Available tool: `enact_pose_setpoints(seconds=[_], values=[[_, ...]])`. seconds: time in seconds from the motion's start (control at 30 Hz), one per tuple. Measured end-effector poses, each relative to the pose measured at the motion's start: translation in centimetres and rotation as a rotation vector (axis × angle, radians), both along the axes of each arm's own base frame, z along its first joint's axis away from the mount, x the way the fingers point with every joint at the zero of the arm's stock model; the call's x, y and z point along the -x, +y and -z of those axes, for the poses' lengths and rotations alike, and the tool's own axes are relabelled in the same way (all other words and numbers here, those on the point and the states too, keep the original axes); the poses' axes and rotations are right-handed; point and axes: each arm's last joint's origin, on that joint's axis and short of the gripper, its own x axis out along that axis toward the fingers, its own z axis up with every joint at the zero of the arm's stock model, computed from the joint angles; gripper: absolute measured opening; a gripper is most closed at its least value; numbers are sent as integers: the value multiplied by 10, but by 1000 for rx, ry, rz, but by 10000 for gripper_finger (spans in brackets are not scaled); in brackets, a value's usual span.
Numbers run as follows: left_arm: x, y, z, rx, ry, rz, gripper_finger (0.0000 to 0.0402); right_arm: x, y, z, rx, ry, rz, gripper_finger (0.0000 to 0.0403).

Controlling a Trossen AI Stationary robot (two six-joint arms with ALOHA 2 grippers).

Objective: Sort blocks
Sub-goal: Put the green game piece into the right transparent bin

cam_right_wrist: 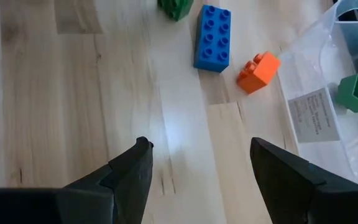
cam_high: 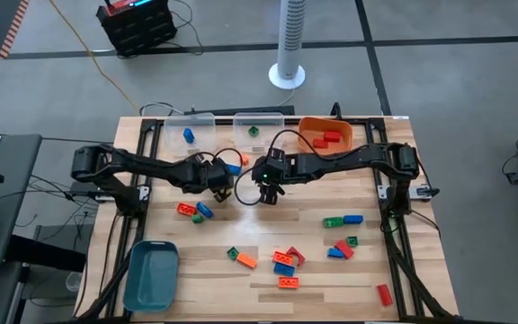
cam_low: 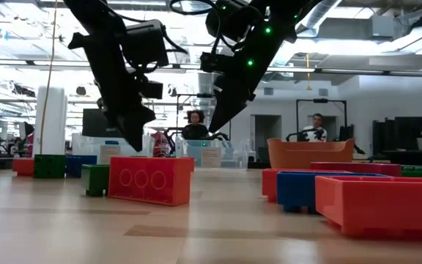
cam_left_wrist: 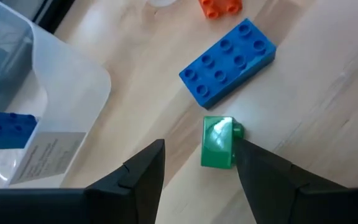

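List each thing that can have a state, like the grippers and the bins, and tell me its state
left gripper: open, a small green block on the table against one finger
right gripper: open, empty, over bare table
orange bin: holds red blocks
teal bin: empty
left clear bin: holds one blue block
right clear bin: holds one green block

Two dark jointed arms, black looping cables, green indicator lights.

Bright even overhead light, soft short shadows under the arms, pale glare patch on the wooden surface [cam_right_wrist: 166,134], shine on a green block [cam_left_wrist: 217,142], nearest red block [cam_low: 383,205] blurred in the low view
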Motion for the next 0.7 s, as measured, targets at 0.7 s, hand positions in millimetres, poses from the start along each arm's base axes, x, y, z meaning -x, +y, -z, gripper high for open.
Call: enact_pose_setpoints(seconds=[0.7], values=[[11, 2, 20, 92, -64, 108, 187, 3, 8, 2, -17, 34, 3, 276]])
